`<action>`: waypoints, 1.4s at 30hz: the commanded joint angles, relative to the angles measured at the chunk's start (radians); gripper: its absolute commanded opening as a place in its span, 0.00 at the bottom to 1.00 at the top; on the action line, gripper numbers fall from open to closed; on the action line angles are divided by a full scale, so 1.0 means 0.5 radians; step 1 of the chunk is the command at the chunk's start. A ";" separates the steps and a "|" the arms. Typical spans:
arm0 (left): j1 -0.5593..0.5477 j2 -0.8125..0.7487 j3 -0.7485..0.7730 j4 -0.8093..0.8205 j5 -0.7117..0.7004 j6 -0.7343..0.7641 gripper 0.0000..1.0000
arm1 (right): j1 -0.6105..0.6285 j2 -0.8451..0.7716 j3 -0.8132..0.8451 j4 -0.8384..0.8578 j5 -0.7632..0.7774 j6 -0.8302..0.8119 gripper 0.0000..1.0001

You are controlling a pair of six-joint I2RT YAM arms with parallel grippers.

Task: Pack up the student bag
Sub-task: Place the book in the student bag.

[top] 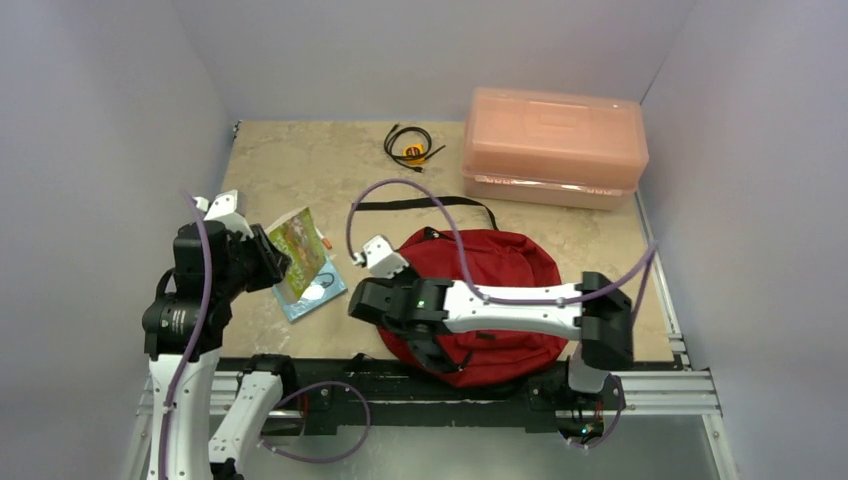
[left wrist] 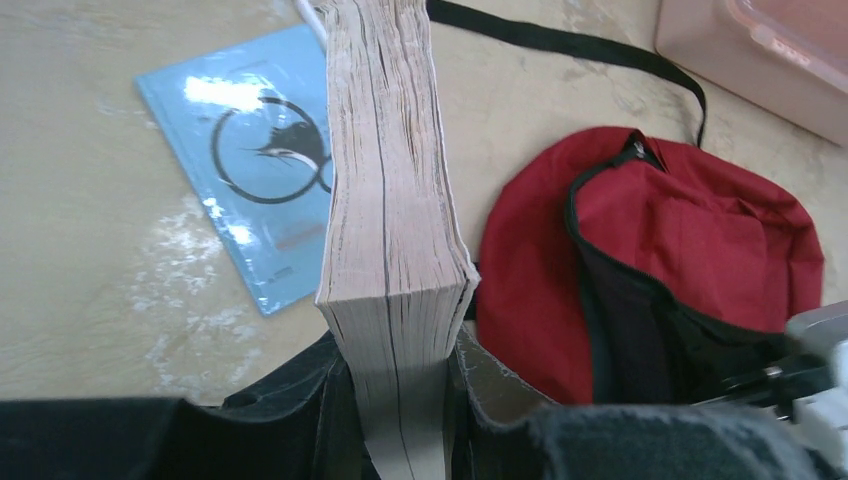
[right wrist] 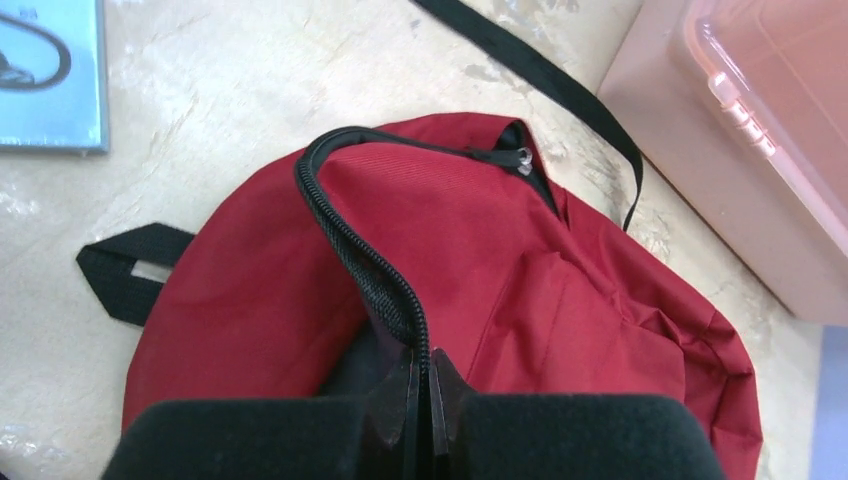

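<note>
Right gripper (right wrist: pixel 420 370) pinched on zipper edge (right wrist: pixel 345 235) of red backpack (right wrist: pixel 580 290). Left gripper (left wrist: pixel 400 395) clamps thick book (left wrist: pixel 388 180); tabletop (left wrist: pixel 510 120) shows between book, backpack.

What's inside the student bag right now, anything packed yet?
Through the gap along the zipper of the student bag, only dark lining shows; no item is visible. The red fabric covers the rest of the inside. The right gripper pinches the zipper edge.
</note>
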 commanded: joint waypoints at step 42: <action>-1.581 1.159 -0.828 2.677 0.493 -2.017 0.00 | -0.313 -1.768 -1.148 1.405 -0.295 0.128 0.00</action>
